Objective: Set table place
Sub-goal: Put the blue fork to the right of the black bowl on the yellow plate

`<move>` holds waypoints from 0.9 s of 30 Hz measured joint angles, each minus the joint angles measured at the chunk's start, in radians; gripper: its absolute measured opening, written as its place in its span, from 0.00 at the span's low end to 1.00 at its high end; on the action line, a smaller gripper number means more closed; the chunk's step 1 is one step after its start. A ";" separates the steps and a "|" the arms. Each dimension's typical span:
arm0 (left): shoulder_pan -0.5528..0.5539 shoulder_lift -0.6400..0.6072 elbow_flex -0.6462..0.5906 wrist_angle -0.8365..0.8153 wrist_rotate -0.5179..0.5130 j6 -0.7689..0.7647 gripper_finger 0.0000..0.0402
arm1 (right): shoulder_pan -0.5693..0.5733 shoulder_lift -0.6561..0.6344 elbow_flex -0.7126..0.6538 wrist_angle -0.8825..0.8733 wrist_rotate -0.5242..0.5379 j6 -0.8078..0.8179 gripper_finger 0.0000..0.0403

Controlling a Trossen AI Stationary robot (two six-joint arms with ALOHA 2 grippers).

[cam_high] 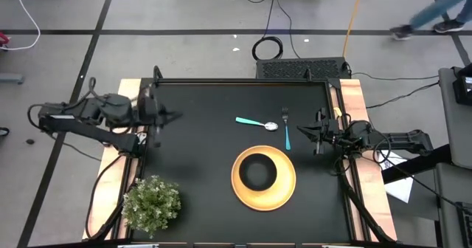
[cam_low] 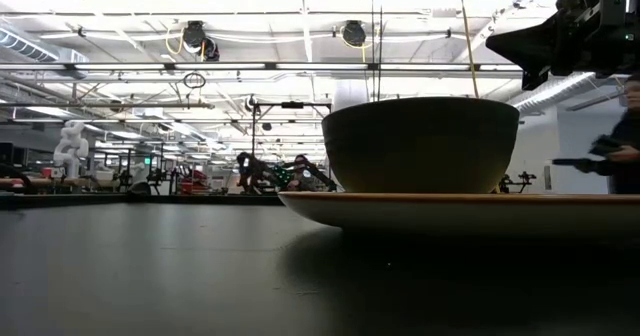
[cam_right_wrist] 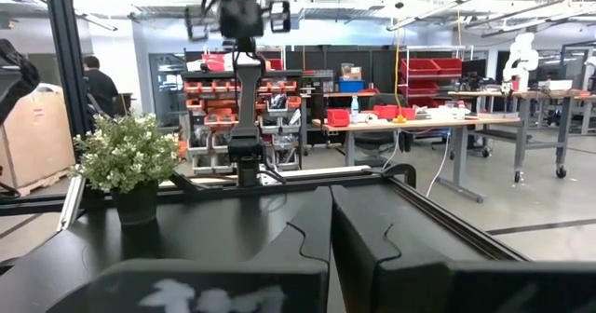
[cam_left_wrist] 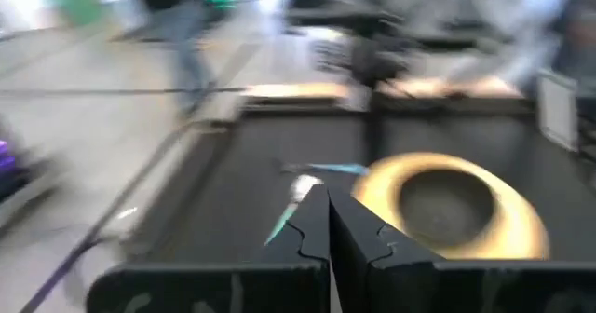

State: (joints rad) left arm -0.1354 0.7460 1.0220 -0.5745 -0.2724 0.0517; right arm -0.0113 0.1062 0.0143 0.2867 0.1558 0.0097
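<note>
Centre-right of the tabletop (cam_high: pixel 199 130): black bowl (cam_high: pixel 259 171) is sitting inside the yellow plate (cam_high: pixel 284 189), looking done.
Cutlery: spoon (cam_high: pixel 257 122) is lying at an angle just above the plate, fork (cam_high: pixel 286 128) beside it, upper right; both are probably awaiting straightening.
Left gripper (cam_high: pixel 175 116): hanging at the upper left, jaws pressed together, empty.
Right gripper (cam_high: pixel 301 131): hovering just right of the fork, jaws pressed together, empty.
Plant (cam_high: pixel 151 204): sitting lower left, uninvolved.

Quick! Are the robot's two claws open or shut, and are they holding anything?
Left gripper: shut, holding nothing.
Right gripper: shut, holding nothing.
</note>
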 joint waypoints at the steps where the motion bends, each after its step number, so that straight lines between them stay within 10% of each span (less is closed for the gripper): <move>1: -0.001 -0.012 -0.026 0.020 0.062 0.031 0.00 | 0.000 0.000 0.000 0.000 0.000 -0.001 0.00; 7: -0.001 -0.041 -0.113 0.084 0.335 0.172 0.00 | 0.000 0.000 0.000 0.000 0.000 -0.002 0.00; 27: 0.033 -0.262 -0.336 0.206 0.267 0.119 0.00 | 0.000 0.000 0.000 0.000 0.000 0.005 0.00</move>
State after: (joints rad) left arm -0.1026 0.4843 0.6861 -0.3683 -0.0054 0.1709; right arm -0.0113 0.1062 0.0143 0.2867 0.1562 0.0147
